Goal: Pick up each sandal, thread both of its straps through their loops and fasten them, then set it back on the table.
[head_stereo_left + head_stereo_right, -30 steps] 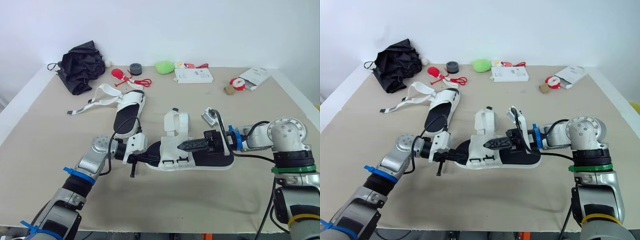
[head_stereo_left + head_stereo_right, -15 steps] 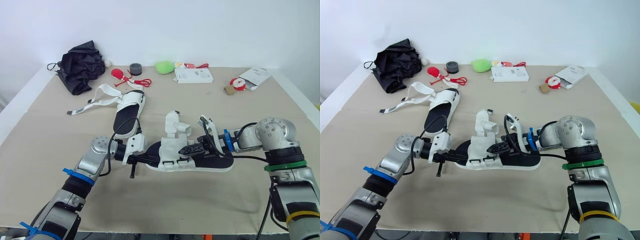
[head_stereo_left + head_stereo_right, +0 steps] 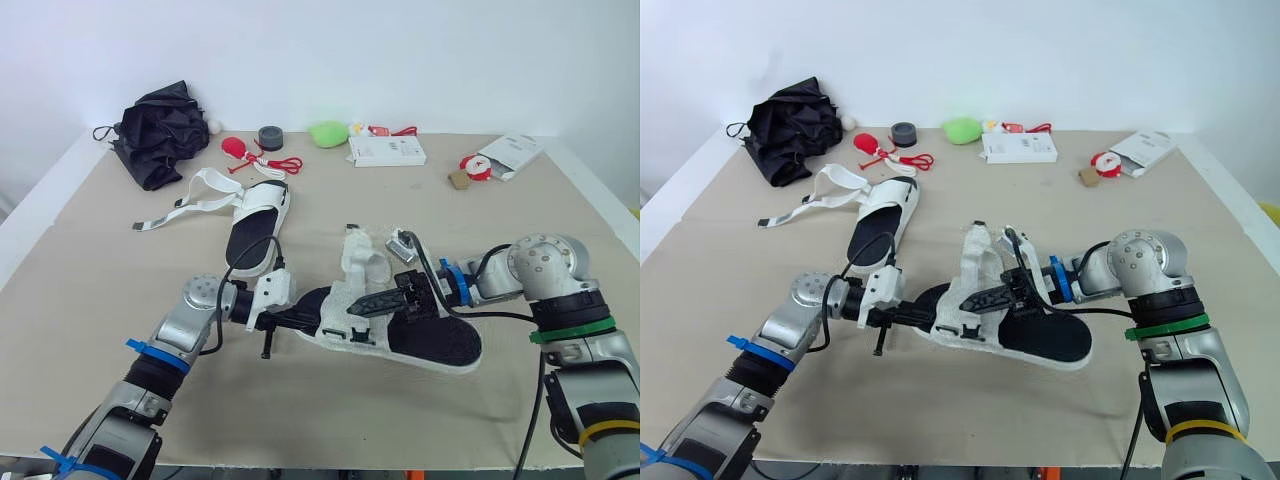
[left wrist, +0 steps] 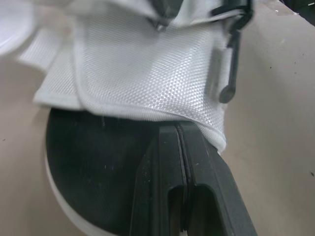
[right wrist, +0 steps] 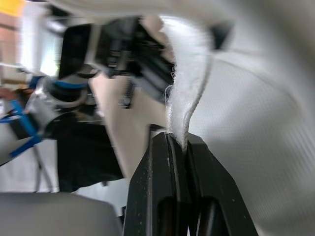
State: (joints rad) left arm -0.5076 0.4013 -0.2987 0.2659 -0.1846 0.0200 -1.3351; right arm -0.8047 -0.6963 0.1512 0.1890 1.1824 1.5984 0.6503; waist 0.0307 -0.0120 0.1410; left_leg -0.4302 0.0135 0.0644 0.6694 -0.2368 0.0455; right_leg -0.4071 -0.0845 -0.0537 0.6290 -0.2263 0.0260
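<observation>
Sandal point(image 3: 425, 338) with a black footbed and white upper sits low in the middle of the head views, held by both claws. The left claw point(image 3: 293, 318) is at its toe and the right claw point(image 3: 372, 304) is in its white strap point(image 3: 358, 262). Half a second ago it lay level on the table point(image 3: 100, 270). Now its heel has swung toward the lower right, so I judge the pull for threading has begun and nothing is fastened yet. The second sandal point(image 3: 256, 222), up and to the left, lies flat with its straps loose.

From the left wrist, the left claw's fingers point(image 4: 165, 162) are pressed together over the footbed point(image 4: 93, 162). Their tips are at the hem of the mesh upper point(image 4: 147, 78), apparently nipping it.

From the right wrist, the right claw point(image 5: 176, 140) is squeezed shut on the frayed strap edge, which rises straight out of it.
</observation>
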